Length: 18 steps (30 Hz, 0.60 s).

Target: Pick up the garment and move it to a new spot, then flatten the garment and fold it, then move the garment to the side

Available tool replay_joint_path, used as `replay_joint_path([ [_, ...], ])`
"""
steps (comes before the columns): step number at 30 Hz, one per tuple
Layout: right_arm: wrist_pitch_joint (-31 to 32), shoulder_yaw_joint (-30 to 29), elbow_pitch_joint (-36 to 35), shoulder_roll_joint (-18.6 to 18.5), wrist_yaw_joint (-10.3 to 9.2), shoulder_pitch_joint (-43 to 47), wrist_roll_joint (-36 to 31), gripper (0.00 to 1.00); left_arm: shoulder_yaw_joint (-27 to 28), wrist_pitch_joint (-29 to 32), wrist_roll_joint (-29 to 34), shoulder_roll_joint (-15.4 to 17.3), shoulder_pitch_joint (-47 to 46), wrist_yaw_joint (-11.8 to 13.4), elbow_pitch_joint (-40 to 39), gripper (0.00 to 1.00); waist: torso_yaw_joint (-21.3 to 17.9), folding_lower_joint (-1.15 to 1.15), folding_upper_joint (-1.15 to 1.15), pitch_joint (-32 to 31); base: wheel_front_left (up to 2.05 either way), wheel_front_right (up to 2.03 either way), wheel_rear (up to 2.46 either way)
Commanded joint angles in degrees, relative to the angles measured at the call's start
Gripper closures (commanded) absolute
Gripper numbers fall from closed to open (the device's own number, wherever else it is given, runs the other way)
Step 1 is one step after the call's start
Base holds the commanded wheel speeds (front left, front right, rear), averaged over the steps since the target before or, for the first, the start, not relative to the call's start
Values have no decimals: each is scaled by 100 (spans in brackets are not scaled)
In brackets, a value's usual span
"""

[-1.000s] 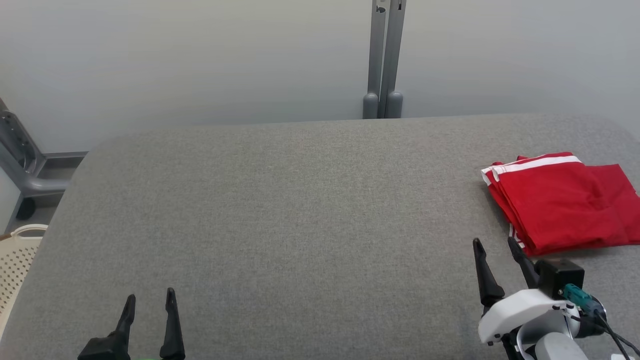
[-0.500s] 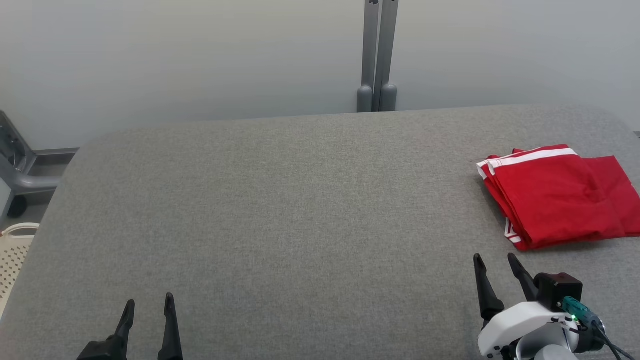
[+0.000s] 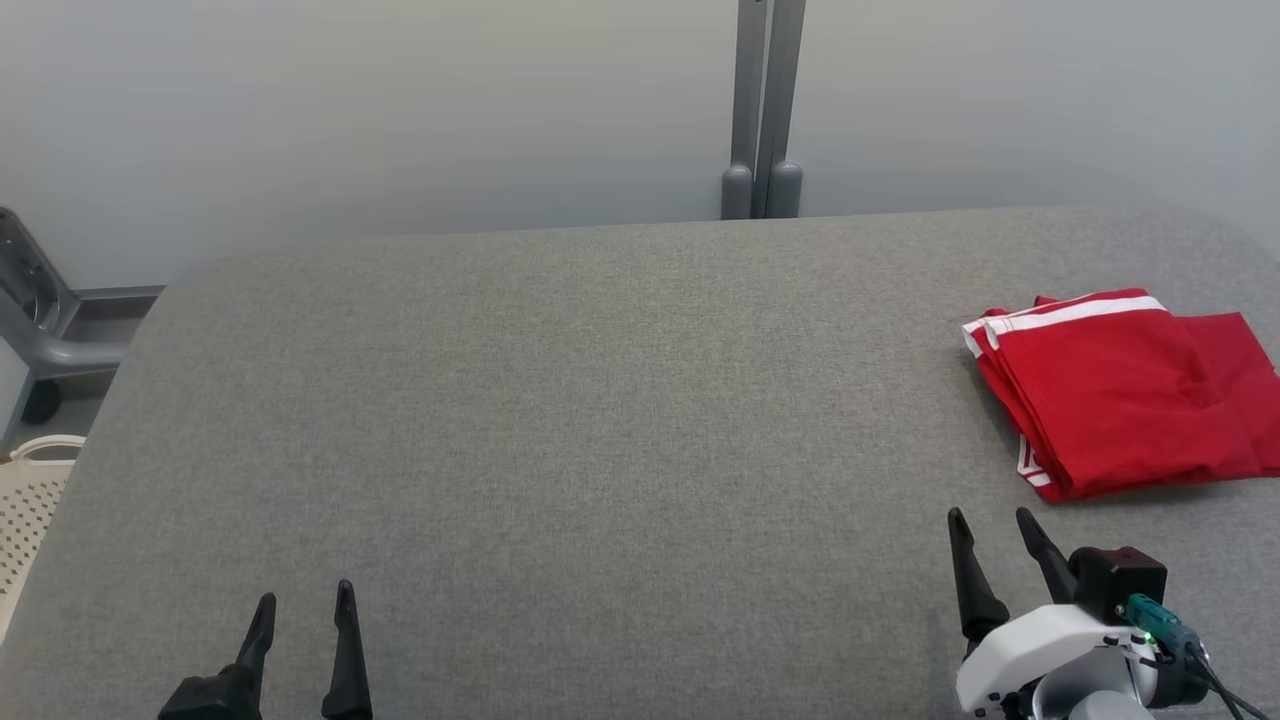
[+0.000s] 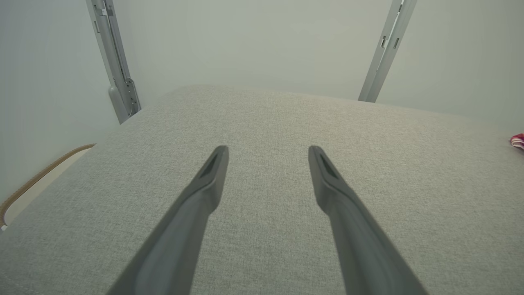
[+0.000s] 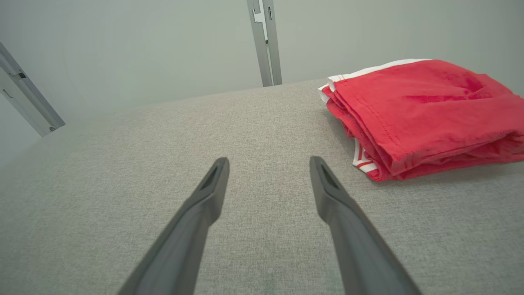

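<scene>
— On the table (image 3: 560, 400), toward its right edge, lies the red garment (image 3: 1110, 395), folded into a flat stack (white stripes run along one hem).
— Is anything gripping it?
— No. The right gripper (image 3: 990, 513) is over the table's near right part, just short of the garment, with its fingers spread and empty.
— And the left gripper (image 3: 305, 592)?
— Over the table's near left part, fingers likewise apart and empty.
</scene>
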Motion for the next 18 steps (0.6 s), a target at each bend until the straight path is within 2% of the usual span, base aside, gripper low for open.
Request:
replay_joint_path([
  [1,-19,6,28,-9,-3,-44,58,0,17,-17,35,-8,-99,-38,26,0,19,0,0,1,0,0,0],
  [9,-21,37,53,-8,-3,-38,85,0,45,-17,79,-58,-107,-99,98,0,76,0,0,2,0,0,0],
  [10,-1,39,43,0,0,0,54,100,27,0,60,-43,-35,-72,103,100,77,0,0,2,0,0,0],
  [14,30,24,186,28,0,102,100,100,34,62,12,-58,39,-78,281,100,79,0,0,4,0,0,0],
  [18,152,-49,155,27,0,61,429,100,101,194,-309,-62,-55,-94,305,100,77,0,0,15,0,0,0],
])
